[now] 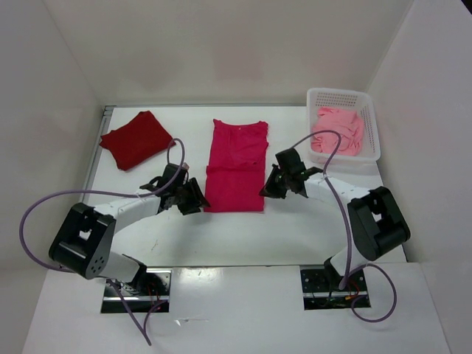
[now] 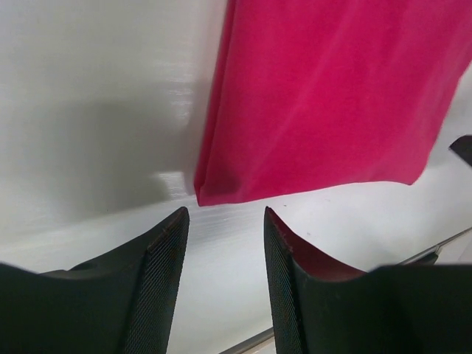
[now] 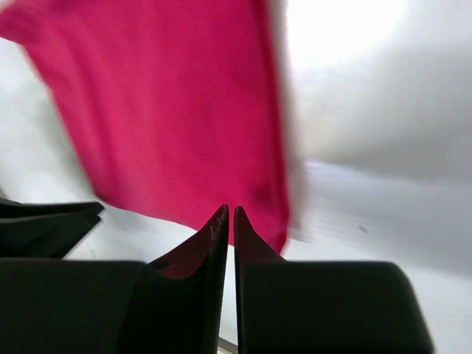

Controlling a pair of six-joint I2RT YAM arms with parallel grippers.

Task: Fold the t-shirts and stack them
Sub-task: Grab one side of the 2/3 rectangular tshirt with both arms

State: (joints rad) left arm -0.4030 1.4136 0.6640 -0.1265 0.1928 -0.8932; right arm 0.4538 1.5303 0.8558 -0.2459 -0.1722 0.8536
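Black fingers of the left gripper (image 2: 225,214) stand apart with nothing between them, hovering just off the near left corner of the bright crimson t-shirt (image 1: 234,166). Across from it, the right gripper (image 3: 230,210) sits by the shirt's near right corner. Its fingers are drawn almost together, with only a sliver of a gap, and no cloth is caught in it. The crimson shirt lies flat in the middle of the white table (image 1: 243,236), its sides folded in to make a long strip with the neckline at the far end. Farther back on the left, the dark red t-shirt (image 1: 136,139) lies folded and set at an angle. At the far right corner, the salmon pink t-shirt (image 1: 338,131) is crumpled inside a white plastic basket (image 1: 343,94).
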